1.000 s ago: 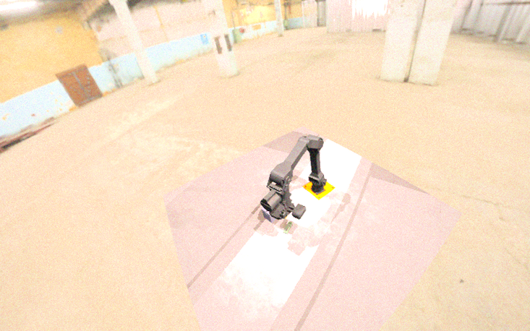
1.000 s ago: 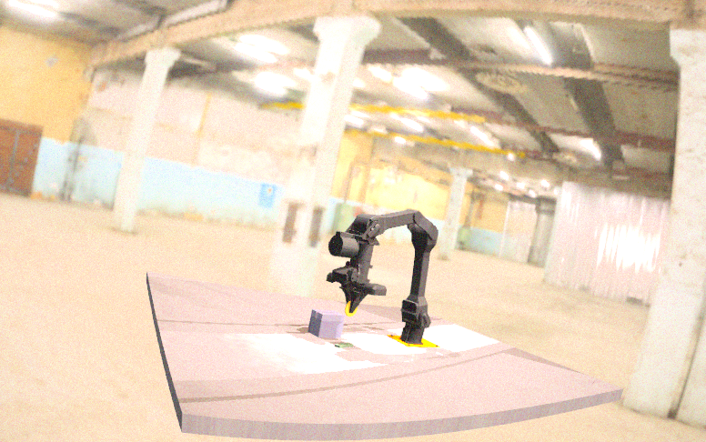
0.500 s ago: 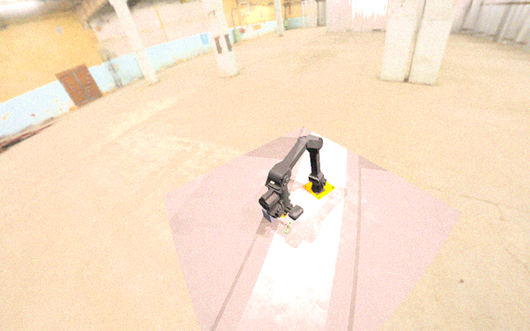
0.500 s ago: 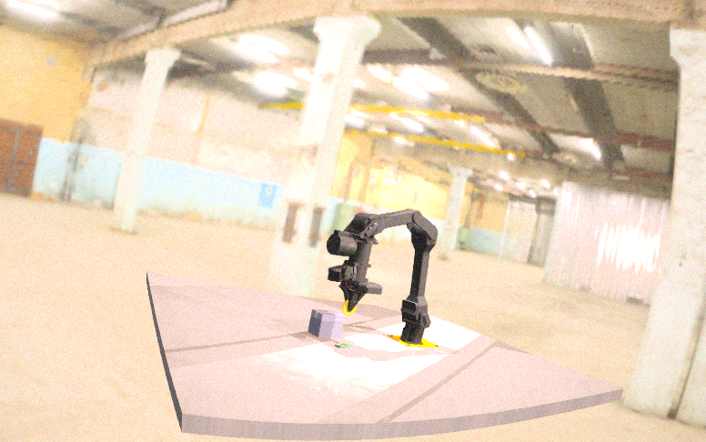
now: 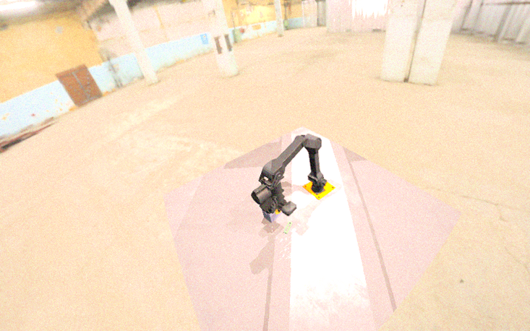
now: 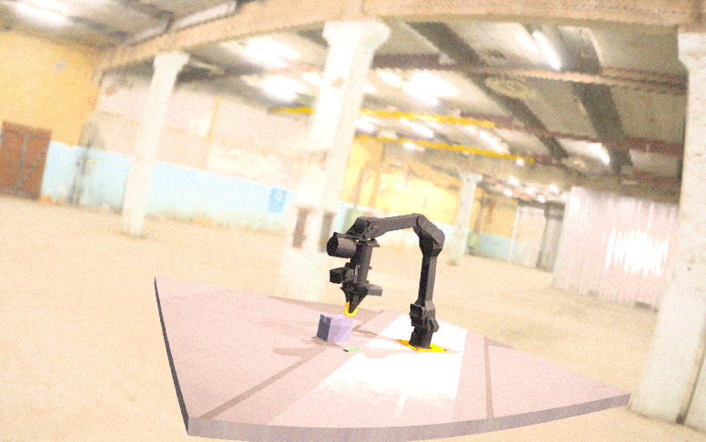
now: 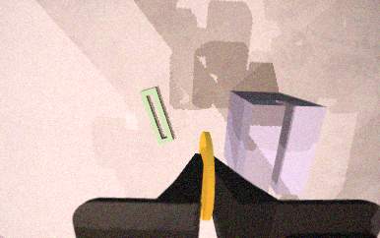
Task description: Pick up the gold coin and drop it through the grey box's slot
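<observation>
My gripper is shut on the gold coin, which shows edge-on between the fingers in the wrist view and hangs below the fingertips in the exterior view. The fingertips are hidden in the top view. The box, grey-violet, stands close by, right of the coin in the wrist view. A dark strip runs along its pale face there; I cannot tell surely if it is the slot. The holder, pale green here, is empty on the table.
The arm's base stands on a yellow plate. The table carries strong light bands and the arm's shadows. The holder lies close to the box.
</observation>
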Available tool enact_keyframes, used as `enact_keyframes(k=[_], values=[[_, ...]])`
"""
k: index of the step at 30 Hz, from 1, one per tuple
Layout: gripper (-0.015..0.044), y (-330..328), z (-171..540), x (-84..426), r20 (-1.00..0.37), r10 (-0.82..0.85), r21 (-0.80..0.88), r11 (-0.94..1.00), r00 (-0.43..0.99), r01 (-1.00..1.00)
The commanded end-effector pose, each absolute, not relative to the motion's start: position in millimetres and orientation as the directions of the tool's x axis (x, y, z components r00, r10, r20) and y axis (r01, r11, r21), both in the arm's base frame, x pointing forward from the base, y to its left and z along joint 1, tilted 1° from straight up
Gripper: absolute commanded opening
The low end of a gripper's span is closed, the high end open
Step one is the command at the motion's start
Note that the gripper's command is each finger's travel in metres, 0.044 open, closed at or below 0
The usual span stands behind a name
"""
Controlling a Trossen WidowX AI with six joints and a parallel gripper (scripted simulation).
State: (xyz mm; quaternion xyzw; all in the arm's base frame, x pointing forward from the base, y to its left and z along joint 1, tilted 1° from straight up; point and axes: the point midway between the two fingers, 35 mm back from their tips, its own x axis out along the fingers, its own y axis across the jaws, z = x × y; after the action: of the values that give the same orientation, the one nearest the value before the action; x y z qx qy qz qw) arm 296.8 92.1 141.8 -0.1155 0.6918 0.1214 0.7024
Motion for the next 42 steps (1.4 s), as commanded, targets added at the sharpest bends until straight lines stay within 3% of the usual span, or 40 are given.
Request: enact_keyframes(k=[1,23,42], values=[[0.0000,80.2,141.5,300.2,-1.000,0.009,0.005,0.943,0.012,-0.334],[0.0000,24.0,141.8,310.8,-1.000,0.002,-0.002,0.941,0.013,-0.338],[0.0000,26.2,141.8,310.5,-1.000,0.005,0.000,0.942,0.015,-0.334]])
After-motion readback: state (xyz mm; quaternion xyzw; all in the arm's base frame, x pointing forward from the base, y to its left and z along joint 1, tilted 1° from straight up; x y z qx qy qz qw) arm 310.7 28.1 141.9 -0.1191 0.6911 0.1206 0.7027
